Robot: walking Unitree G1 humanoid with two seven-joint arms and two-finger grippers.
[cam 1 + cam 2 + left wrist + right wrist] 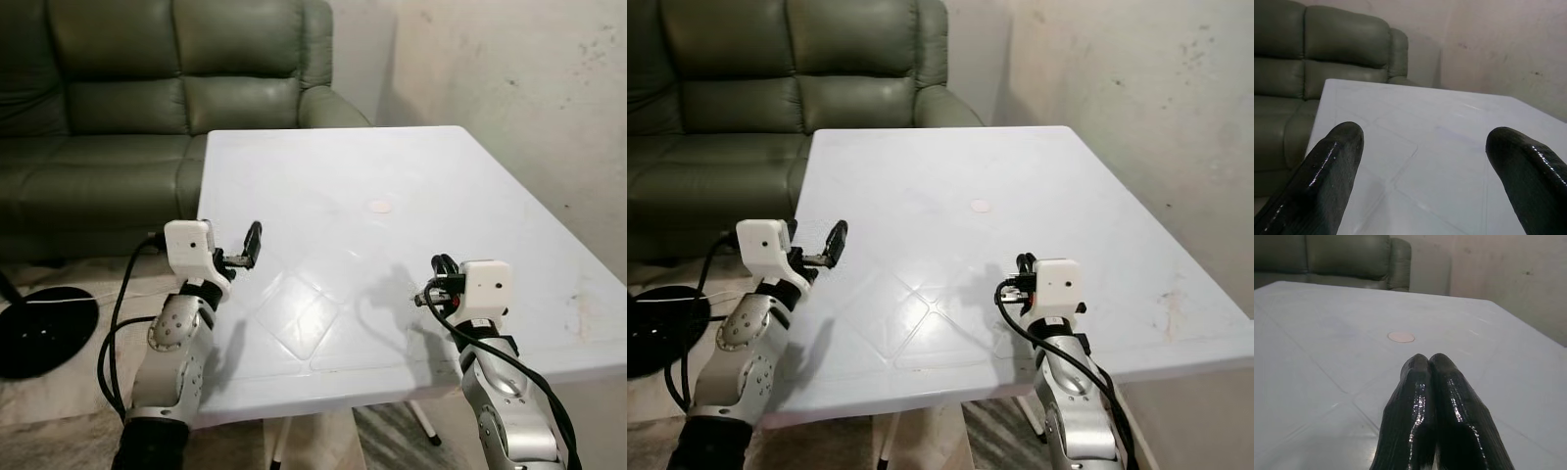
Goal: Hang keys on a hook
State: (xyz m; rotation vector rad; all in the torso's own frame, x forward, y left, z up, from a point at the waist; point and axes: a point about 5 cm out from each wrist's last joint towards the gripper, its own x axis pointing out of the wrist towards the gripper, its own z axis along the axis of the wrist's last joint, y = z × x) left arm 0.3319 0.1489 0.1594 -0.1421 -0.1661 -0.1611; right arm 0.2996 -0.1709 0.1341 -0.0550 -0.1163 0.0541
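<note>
Two black-fingered grippers hover over the near edge of one pale-blue plastic table (490, 176): the left gripper (1425, 161) spread wide, the right gripper (1429, 363) clenched on nothing. One small round pinkish disc (379, 206) lies mid-table; one green leather sofa (147, 98) stands beyond the far edge.

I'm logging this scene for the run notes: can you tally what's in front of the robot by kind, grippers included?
Grippers: 2, left gripper open, right gripper shut
Tables: 1, white table
Sofas: 1, green sofa
Round caps on the table: 1, pale cap
Black round floor bases: 1, black base
Total: 6
</note>
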